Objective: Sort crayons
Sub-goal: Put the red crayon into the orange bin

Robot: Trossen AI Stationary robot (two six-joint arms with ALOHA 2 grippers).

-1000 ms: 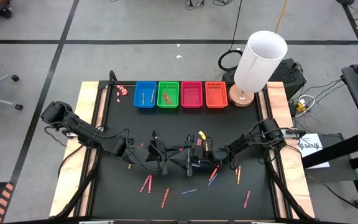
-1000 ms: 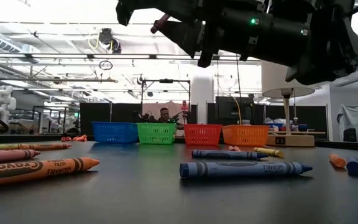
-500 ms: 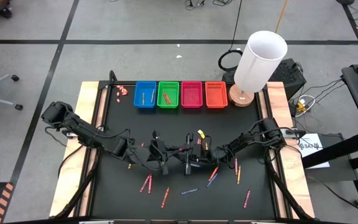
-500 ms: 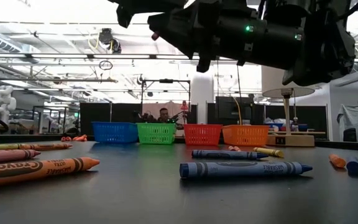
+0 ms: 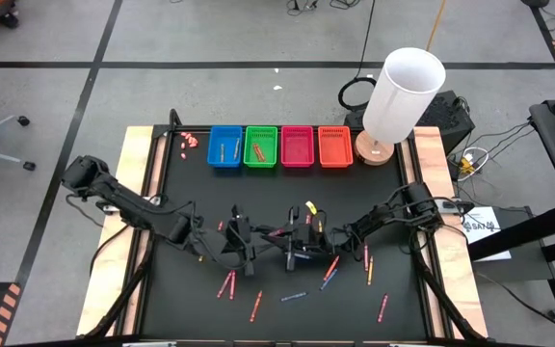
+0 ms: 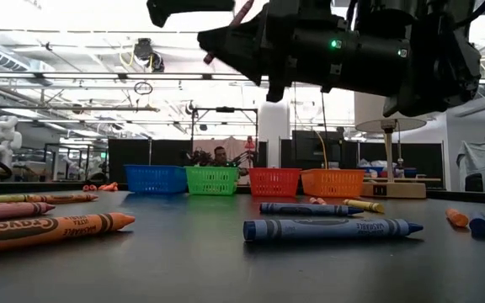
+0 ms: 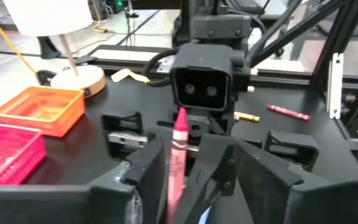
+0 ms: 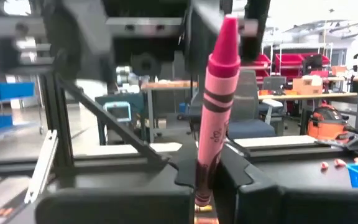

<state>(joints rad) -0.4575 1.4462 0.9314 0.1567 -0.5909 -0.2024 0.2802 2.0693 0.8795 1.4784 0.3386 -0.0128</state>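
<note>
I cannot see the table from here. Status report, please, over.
Right gripper shut on pink crayon, in the air above mid-table. Left gripper at the same crayon. Yellow crayon seen between them and baskets.

Both arms reach inward, their end effectors facing each other mid-desk. The right end effector (image 5: 279,234) pinches a pink crayon (image 8: 216,106); the left end effector (image 5: 258,239) is loosened around it.

Overhead looks down; low level; wrists face each other.
</note>
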